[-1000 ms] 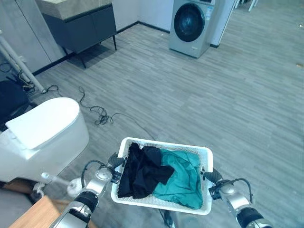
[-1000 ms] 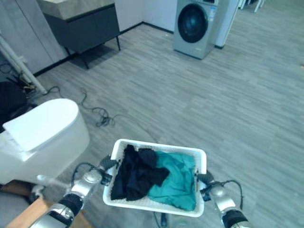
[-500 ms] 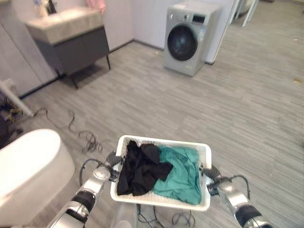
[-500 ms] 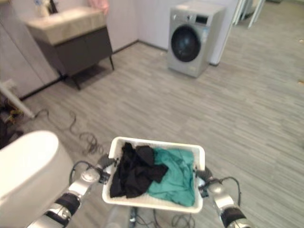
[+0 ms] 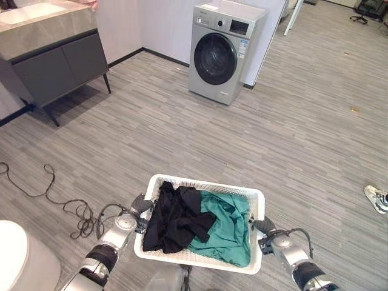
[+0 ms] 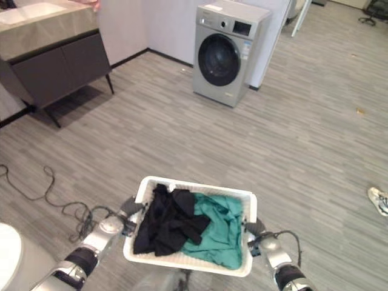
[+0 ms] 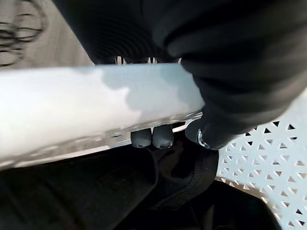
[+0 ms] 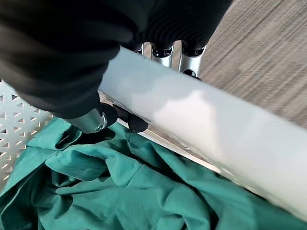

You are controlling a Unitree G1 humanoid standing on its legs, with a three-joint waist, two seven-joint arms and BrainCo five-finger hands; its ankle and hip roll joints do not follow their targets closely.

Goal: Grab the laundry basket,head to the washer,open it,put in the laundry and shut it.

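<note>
i carry the laundry basket (image 5: 257, 200) low in the frame, straight in front of me, its long axis running side to side between my two arms. my left hand (image 5: 139, 207) grips the rim at the lower left, my right hand (image 5: 259, 226) grips the opposite rim at the lower right. in the left wrist view my fingers (image 7: 152, 136) curl over the white rim with their dark tips hooked inside, thumb beside them; the right wrist view shows my right fingers (image 8: 166, 51) wrapped over the rim the same way. both hands are clamped on the basket, neither one spread.

inside, a black garment (image 5: 173, 215) lies on the left half and a green garment (image 5: 229, 224) on the right, touching in the middle.

beyond the basket is open wood-grain floor (image 5: 303, 139), then the washer (image 5: 219, 51) at the upper middle of the frame, well apart from me, its round door closed and facing me, lying ahead and slightly right of the basket's centre. i judge the next stretch is walking forward; neither arm is clearly nearer the door. a dark cabinet (image 5: 51, 60) stands at the upper left.
</note>
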